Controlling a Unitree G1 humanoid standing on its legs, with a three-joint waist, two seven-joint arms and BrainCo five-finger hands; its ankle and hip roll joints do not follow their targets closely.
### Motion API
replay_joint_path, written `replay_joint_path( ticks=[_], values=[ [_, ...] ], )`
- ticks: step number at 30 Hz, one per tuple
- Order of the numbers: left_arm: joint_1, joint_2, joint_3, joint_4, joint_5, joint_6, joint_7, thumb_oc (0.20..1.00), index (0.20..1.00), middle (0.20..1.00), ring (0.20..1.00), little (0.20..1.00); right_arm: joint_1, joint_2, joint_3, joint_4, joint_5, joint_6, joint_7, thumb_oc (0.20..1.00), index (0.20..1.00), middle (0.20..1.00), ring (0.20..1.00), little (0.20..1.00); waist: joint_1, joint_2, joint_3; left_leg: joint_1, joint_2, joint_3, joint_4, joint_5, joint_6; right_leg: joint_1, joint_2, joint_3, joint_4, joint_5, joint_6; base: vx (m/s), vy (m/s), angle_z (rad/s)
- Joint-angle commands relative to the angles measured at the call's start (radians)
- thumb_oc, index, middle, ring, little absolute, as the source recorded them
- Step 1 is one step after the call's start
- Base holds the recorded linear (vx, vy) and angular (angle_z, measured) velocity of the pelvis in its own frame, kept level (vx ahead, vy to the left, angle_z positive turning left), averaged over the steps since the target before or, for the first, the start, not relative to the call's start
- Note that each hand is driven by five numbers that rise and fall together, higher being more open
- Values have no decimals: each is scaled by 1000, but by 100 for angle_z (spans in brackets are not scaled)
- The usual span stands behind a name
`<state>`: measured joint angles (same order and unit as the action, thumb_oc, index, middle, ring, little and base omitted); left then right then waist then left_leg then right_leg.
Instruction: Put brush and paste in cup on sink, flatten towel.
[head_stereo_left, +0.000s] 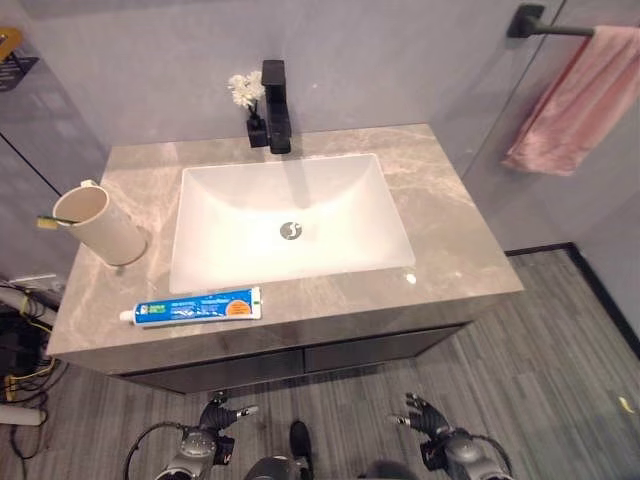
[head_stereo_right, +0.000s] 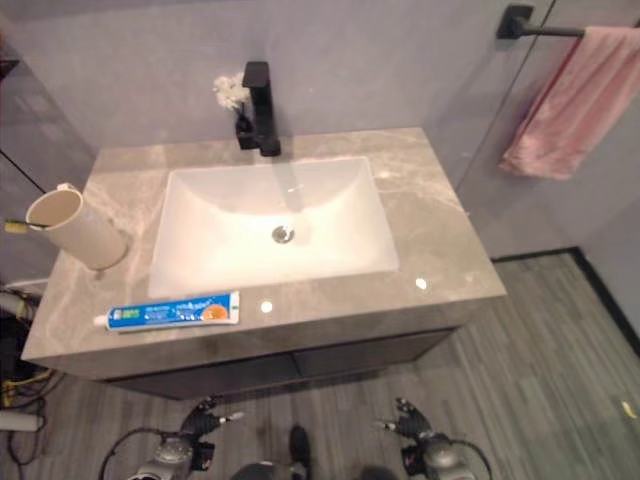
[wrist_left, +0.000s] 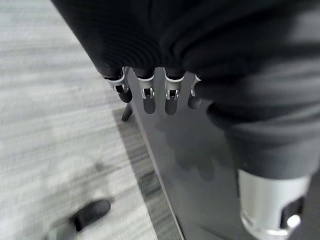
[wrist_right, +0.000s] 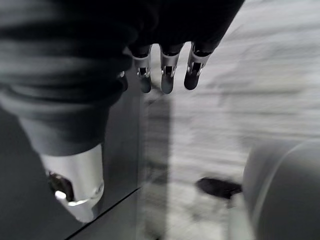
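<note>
A cream cup (head_stereo_left: 98, 224) stands upright at the left end of the grey marble counter (head_stereo_left: 450, 250). The yellow-green end of a toothbrush (head_stereo_left: 46, 222) pokes out of its mouth. A blue and white toothpaste tube (head_stereo_left: 197, 307) lies flat along the counter's front edge, left of centre. On the right wall a pink towel (head_stereo_left: 578, 100) hangs bunched on a black bar (head_stereo_left: 545, 25). Both hands hang low in front of the cabinet, well below the counter: my left hand (head_stereo_left: 215, 420) and my right hand (head_stereo_left: 425, 418). Each is open with straight fingers (wrist_left: 147, 92) (wrist_right: 167, 75) and holds nothing.
A white basin (head_stereo_left: 200, 270) is set into the middle of the counter, with a black faucet (head_stereo_left: 276, 105) behind it. Beside the faucet stands a small black vase of white flowers (head_stereo_left: 247, 100). The dark cabinet front (head_stereo_left: 380, 348) faces the hands. A black shelf (head_stereo_left: 15, 60) is at the upper left.
</note>
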<state>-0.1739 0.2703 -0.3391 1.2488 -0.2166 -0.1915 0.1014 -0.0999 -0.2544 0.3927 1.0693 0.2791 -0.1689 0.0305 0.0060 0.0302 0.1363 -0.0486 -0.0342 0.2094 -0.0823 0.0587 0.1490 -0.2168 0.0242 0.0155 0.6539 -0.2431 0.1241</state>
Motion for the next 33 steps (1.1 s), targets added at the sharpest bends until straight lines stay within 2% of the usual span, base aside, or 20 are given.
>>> replay_joint_path(
  ticks=[1, 3, 4, 10, 19, 22, 23, 24, 25, 27, 29, 33],
  values=[
    [-9, 29, 24, 27, 26, -18, -1, 1000, 1000, 1000, 1000, 1000, -7, -34, 9, 5, -2, -21, 9, 1000, 1000, 1000, 1000, 1000, -10, -36, -5, -58, 49, 46, 61, 29, -160, 50, -27, -66, -451, 277, -3, 274, 13, 20],
    [-3, 20, 25, 42, 23, -15, -7, 1000, 1000, 1000, 1000, 1000, -5, -31, 18, 6, -25, -14, 10, 1000, 1000, 1000, 1000, 1000, -6, -45, -3, -26, 53, 51, 62, 20, -167, 65, -60, -151, -479, 296, 5, 154, -41, 1],
    [-3, 9, 17, 44, 36, -13, -9, 1000, 1000, 1000, 1000, 1000, -6, -35, 28, 10, -32, -12, 9, 1000, 1000, 1000, 1000, 1000, -10, -53, -9, -27, 48, 39, 58, 21, -174, 104, -50, -121, -543, 292, -4, 117, -91, 19],
    [8, -7, 22, 46, 33, -12, -14, 1000, 1000, 1000, 1000, 1000, -16, -80, 26, -2, -46, -11, 6, 1000, 1000, 1000, 1000, 1000, 7, -53, -16, -59, 62, 43, 64, 38, -201, 162, -44, -139, -656, 301, -30, 10, -102, 6],
    [20, -27, 0, 37, 42, -18, -8, 1000, 1000, 1000, 1000, 1000, -23, -109, 4, 42, -44, -17, -4, 1000, 1000, 1000, 1000, 1000, 6, -44, 10, -119, 66, 8, 153, 30, -227, 162, -55, -164, -662, 302, -45, -40, -64, 13],
    [22, -26, -4, 22, 56, -15, -6, 1000, 1000, 1000, 1000, 1000, -15, -111, -3, 35, -46, -16, -11, 1000, 1000, 1000, 1000, 1000, -3, -55, 9, -111, 131, 56, 168, 37, -239, 159, -82, -181, -659, 304, -41, -59, 69, 20],
    [23, -23, -2, 23, 59, -16, -2, 1000, 1000, 1000, 1000, 1000, -13, -110, -5, 33, -43, -15, -11, 1000, 1000, 1000, 1000, 1000, -2, -59, 7, -97, 152, 49, 162, 38, -242, 159, -90, -183, -660, 306, -37, -24, 71, 21],
    [23, -23, -2, 23, 59, -16, -2, 1000, 1000, 1000, 1000, 1000, -13, -110, -5, 33, -43, -15, -11, 1000, 1000, 1000, 1000, 1000, -2, -59, 7, -97, 152, 49, 162, 38, -242, 159, -90, -183, -660, 306, -37, -19, 190, 19],
    [18, -18, -2, 31, 58, -19, 7, 1000, 1000, 1000, 1000, 1000, -11, -106, -8, 38, -31, -16, -5, 1000, 1000, 1000, 1000, 1000, -5, -48, -7, -60, 209, 0, 127, 67, -262, 148, -110, -185, -649, 306, -24, -14, 215, 18],
    [13, -15, -5, 35, 63, -21, 11, 1000, 1000, 1000, 1000, 1000, -17, -102, -4, 54, -30, -15, -1, 1000, 1000, 1000, 1000, 1000, -2, -34, -9, -40, 204, -58, 101, 63, -269, 146, -116, -175, -643, 305, -18, -11, 263, 18],
    [11, -16, -17, 29, 70, -21, 7, 1000, 1000, 1000, 1000, 1000, -21, -103, -7, 69, -35, -10, 0, 1000, 1000, 1000, 1000, 1000, -7, -23, -14, -21, 193, -57, 80, 36, -267, 143, -135, -173, -635, 306, -9, -12, 279, 1],
    [10, 4, -53, 8, 116, -31, 6, 1000, 1000, 1000, 1000, 1000, -51, -104, -8, 70, -59, -8, -6, 1000, 1000, 1000, 1000, 1000, -2, -21, 0, -33, 130, -59, 95, -10, -234, 110, -200, -134, -617, 355, 26, -72, 305, 2]
  ],
)
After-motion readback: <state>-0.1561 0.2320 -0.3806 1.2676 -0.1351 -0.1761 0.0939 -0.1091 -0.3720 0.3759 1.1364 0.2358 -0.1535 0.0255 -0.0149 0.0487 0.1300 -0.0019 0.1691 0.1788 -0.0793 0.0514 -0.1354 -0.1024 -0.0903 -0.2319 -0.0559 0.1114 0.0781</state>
